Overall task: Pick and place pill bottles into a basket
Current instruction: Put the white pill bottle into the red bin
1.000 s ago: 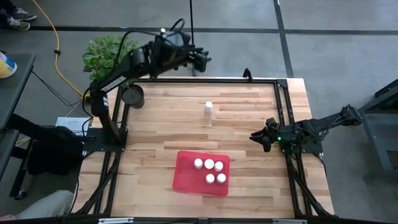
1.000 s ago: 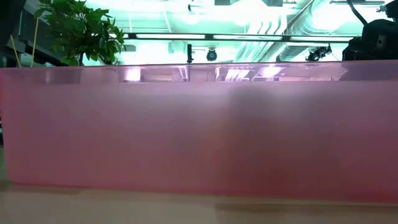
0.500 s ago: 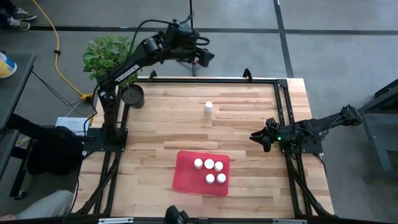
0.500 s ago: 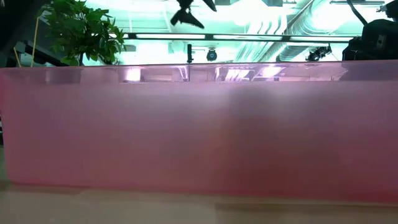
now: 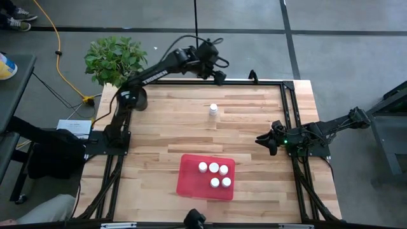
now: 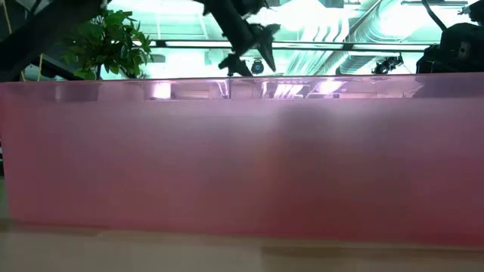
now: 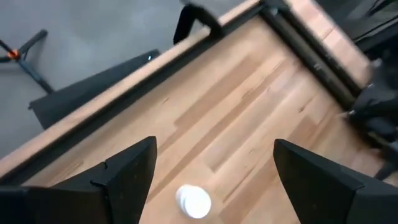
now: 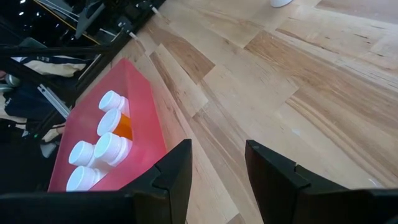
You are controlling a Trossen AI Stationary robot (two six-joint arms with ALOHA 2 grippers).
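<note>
- A red basket (image 5: pixel 206 177) is seen lying on the near middle of the wooden table (image 5: pixel 172 127). Five white-capped pill bottles (image 5: pixel 214 175) are stood inside it, packed close together towards its right half.
- In the right wrist view the same bottles (image 8: pixel 102 146) are shown in a cluster against one wall of the basket (image 8: pixel 140 134), and an orange body is visible under one cap.
- A sixth pill bottle (image 5: pixel 213 109) is left upright on bare wood towards the far middle of the table, well apart from the basket.
- The left gripper (image 5: pixel 218 76) is held above the far edge of the table, beyond the lone bottle and not touching it. Its fingers are spread wide with nothing between them. In the left wrist view the lone bottle (image 7: pixel 193 201) is framed between the two dark fingers (image 7: pixel 127 177).
- The right gripper (image 5: pixel 267 142) is parked at the right edge of the table, away from the basket. Its fingers are partly open and nothing is gripped.
- A dark round pot (image 5: pixel 136 98) is set at the far left corner of the table, with a leafy plant (image 5: pixel 113 57) just behind it.
- The low view is almost wholly blocked by the basket's translucent wall (image 6: pixel 242 159). Only the plant (image 6: pixel 106 45), parts of both arms and the ceiling are seen above it.
</note>
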